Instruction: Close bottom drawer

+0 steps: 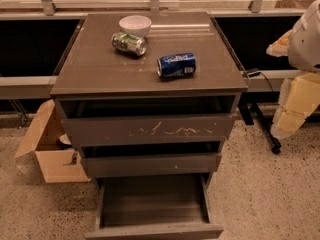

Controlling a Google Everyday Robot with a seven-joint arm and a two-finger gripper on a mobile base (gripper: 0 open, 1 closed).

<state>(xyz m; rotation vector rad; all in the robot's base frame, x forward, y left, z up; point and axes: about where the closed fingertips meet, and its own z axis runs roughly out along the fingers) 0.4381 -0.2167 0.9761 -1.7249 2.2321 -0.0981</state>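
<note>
The bottom drawer [152,201] of the grey-brown cabinet [90,74] is pulled far out toward me. Its flat grey tray is bare and its plain front panel [155,231] sits at the bottom edge of the view. Above it are a middle drawer [150,164] and a taller top drawer with white scratch marks [150,130], both slightly out. My arm [305,34] hangs at the right edge. Its cream lower end, the gripper [287,120], is to the right of the cabinet at a height above the cabinet top and well apart from the bottom drawer.
On the cabinet top stand a white bowl [135,24], a green can [129,43] and a blue can [176,65], both cans on their sides. An open cardboard box [47,151] sits on the floor at the left. A black wheeled leg [262,126] stands at the right.
</note>
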